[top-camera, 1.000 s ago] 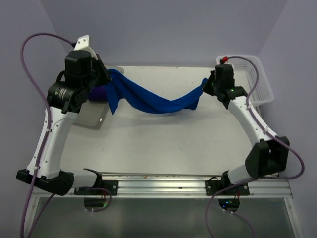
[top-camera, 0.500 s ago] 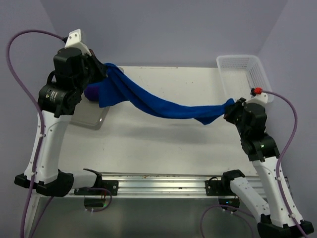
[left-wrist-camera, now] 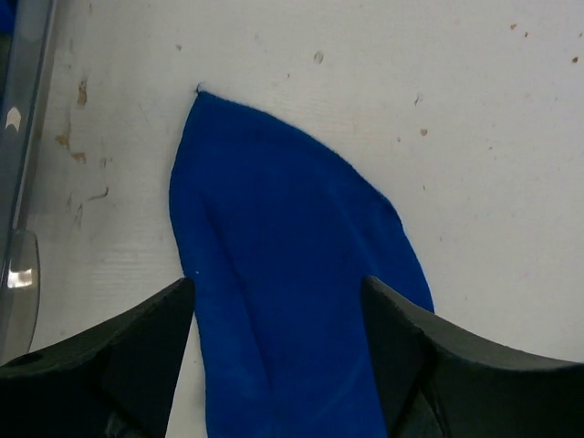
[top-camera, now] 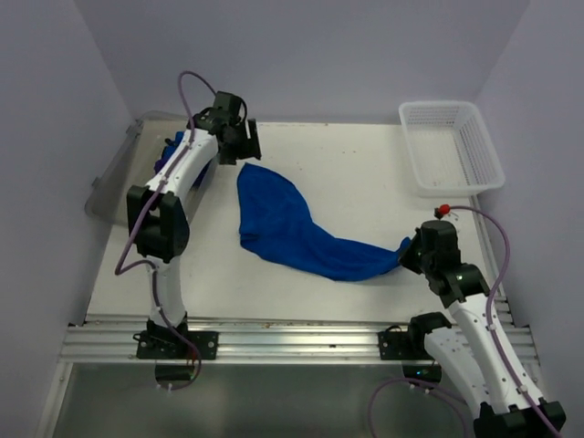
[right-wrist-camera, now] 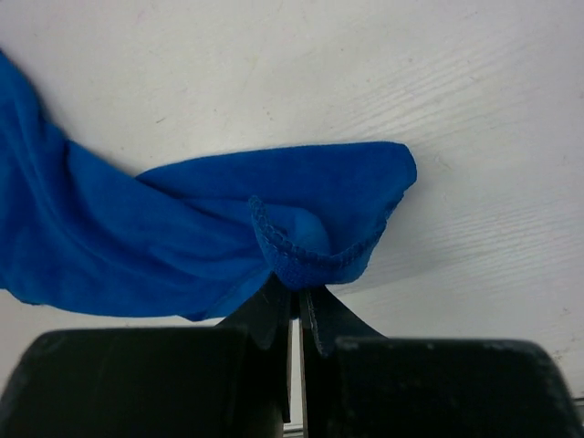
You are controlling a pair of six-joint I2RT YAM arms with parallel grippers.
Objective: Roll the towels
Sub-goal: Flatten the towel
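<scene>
1. The blue towel (top-camera: 301, 233) lies crumpled on the bench (top-camera: 365, 173). It runs as a long strip from a broad, rounded end at the far left-centre down to a narrow end near the right.
2. Its narrow end is bunched into a fold with the stitched hem showing. My right fingers (right-wrist-camera: 265, 315) are pressed together on that fold, pinching it well above the bench top.
3. The broad end lies flat, its pointed corner (left-wrist-camera: 199, 89) towards the tray (top-camera: 109, 178).
4. My left fingers (left-wrist-camera: 137, 347) are spread wide, with nothing between them. They hang over the broad end, clear of it.
5. The clear grey tray sits at the bench's far left edge beside my left arm, and more blue cloth (top-camera: 173, 143) shows in it.
6. The white mesh basket (top-camera: 452, 146) stands at the far right corner, well apart from the towel.
</scene>
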